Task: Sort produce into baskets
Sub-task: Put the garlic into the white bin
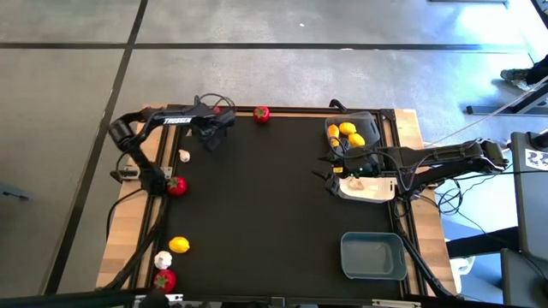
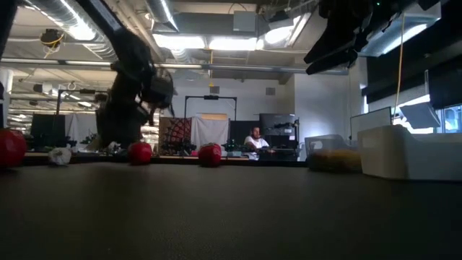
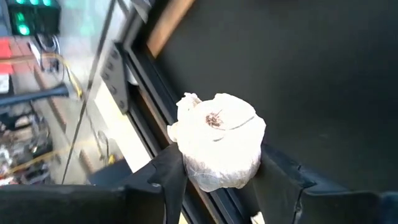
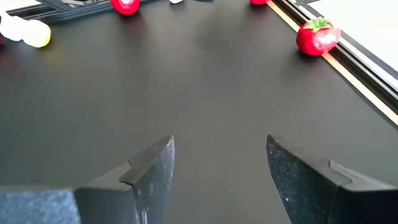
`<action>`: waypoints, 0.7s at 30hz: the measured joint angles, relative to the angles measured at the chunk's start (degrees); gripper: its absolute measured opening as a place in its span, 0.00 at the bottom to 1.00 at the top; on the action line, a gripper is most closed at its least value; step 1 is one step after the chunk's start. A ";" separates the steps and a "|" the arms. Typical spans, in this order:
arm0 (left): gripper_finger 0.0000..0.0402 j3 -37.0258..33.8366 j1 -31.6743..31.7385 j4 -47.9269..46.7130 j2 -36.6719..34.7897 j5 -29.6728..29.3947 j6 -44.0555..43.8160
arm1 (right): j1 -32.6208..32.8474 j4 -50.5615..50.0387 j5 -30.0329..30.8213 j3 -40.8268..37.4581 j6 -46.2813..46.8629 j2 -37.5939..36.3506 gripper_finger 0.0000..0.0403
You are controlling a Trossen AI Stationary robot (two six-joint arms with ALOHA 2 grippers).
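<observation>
My left gripper [image 1: 210, 137] stands at the table's far left and is shut on a white garlic bulb [image 3: 217, 140], which the arm hides in the high view. My right gripper [image 1: 330, 175] is open and empty over the black mat, just left of the white basket [image 1: 368, 190]. The dark grey basket [image 1: 364, 120] holds yellow lemons [image 1: 349, 133]. The blue-grey basket [image 1: 372, 255] stands at the near right. A second garlic bulb [image 1: 183, 156] and a red fruit [image 1: 176, 186] lie on the mat by the left edge. My left gripper pinches the garlic bulb by its two opposite sides [image 3: 189, 168] between its two fingers [image 3: 168, 177]. The bulb's root end faces the wrist camera. The bulb is clear of the mat.
A red fruit [image 1: 261, 113] lies at the far edge, with another [image 1: 218, 109] just behind the left arm. A lemon [image 1: 179, 245], a garlic bulb [image 1: 163, 259] and a red fruit [image 1: 164, 280] lie at the near left corner. The mat's middle [image 1: 274, 197] is bare.
</observation>
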 joint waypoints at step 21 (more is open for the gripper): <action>0.40 0.02 -21.09 0.53 -28.19 6.37 -3.12 | 0.00 -0.34 0.00 -0.02 -0.31 0.00 0.63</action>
